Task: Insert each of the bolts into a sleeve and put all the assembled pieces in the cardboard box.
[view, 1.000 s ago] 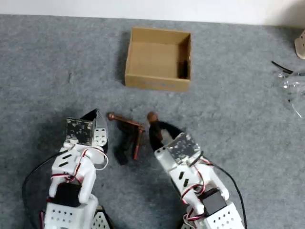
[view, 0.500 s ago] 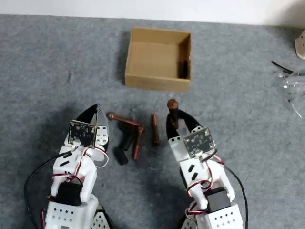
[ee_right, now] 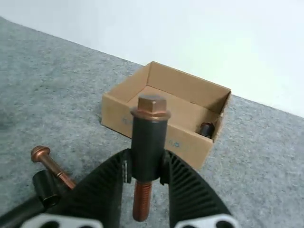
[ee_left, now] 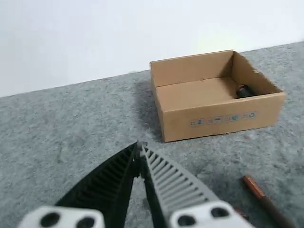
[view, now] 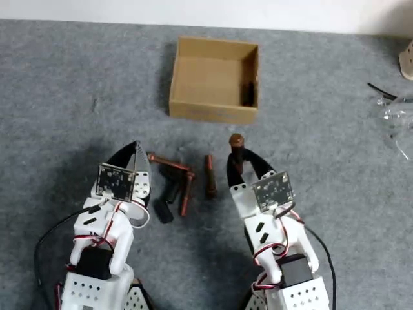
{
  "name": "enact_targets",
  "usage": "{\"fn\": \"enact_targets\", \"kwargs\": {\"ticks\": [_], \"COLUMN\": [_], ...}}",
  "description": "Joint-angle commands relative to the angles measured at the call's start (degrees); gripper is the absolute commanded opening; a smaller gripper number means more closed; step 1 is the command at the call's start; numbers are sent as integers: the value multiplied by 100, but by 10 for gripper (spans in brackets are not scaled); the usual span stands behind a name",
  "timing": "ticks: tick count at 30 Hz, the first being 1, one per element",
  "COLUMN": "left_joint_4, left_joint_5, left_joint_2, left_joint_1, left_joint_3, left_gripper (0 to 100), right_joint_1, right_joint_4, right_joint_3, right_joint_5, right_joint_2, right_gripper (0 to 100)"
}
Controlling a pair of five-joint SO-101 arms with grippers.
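Note:
My right gripper [view: 241,161] [ee_right: 146,167] is shut on an assembled piece [ee_right: 148,147]: a copper bolt in a black sleeve, held upright, copper head [view: 235,140] up. It hangs just in front of the open cardboard box [view: 214,79] [ee_right: 164,114] [ee_left: 216,95], which holds one assembled piece [view: 248,93] [ee_right: 206,129] [ee_left: 242,90]. Loose copper bolts [view: 169,161] [view: 210,175] [view: 186,194] and black sleeves [view: 169,187] [view: 163,213] lie on the grey mat between the arms. My left gripper [view: 134,152] [ee_left: 139,152] is shut and empty, left of the pile.
Grey carpet covers the table [view: 77,90]. Clear plastic and a black wire [view: 390,106] lie at the far right edge, and a pale object [view: 406,59] sits at the right border. A white wall [ee_left: 95,33] stands behind the box.
My right gripper has carried the assembled piece up and to the right, away from the pile, uncovering a bolt on the mat. My left gripper has edged slightly right.

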Motion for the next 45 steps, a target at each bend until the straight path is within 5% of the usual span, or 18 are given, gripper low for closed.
{"fn": "enact_targets", "kwargs": {"ticks": [1, 7, 26, 34, 45], "left_joint_4": [-132, -132, -132, -132, -132], "left_joint_5": [-26, -26, -35, -35, -35], "left_joint_2": [-66, -66, -66, -66, -66], "left_joint_1": [75, 75, 75, 84, 84], "left_joint_3": [119, 119, 119, 119, 119], "left_gripper": [8, 8, 8, 8, 8], "right_joint_1": [101, 101, 215, 910, 1235], "right_joint_4": [-57, -57, 251, 1051, 1473], "right_joint_3": [-611, -1701, -8716, -10905, -12101], "right_joint_5": [-88, -70, -97, -97, -97], "right_joint_2": [-40, 1719, 9947, 12031, 13798], "right_gripper": [5, 5, 5, 5, 5]}}
